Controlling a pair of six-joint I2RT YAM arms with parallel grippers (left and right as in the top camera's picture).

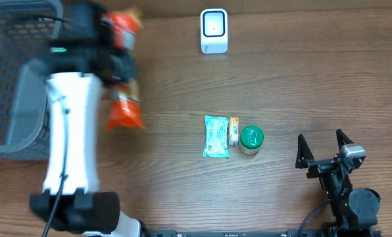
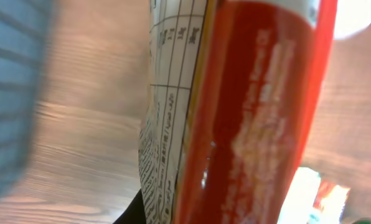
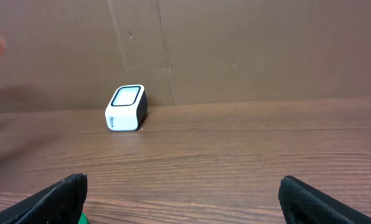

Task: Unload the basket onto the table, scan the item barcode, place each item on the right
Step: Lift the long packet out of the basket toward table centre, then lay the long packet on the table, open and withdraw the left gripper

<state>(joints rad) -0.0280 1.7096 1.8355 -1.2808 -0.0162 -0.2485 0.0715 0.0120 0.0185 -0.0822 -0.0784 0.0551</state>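
Red-orange foil snack bag [image 1: 125,113]: held over the wooden surface [image 1: 281,79], beside grey mesh basket [image 1: 12,66], clamped in left fingers [image 1: 117,66]. White box-shaped scanner [image 1: 214,29]: far edge. Status of right fingers [image 3: 61,196]: wide apart, empty.

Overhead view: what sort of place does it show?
Probably a mock shop checkout on a wooden table: a small white scanner, a grey basket at the left edge, and packaged goods, such as a red packet, a teal packet and a green-lidded jar.
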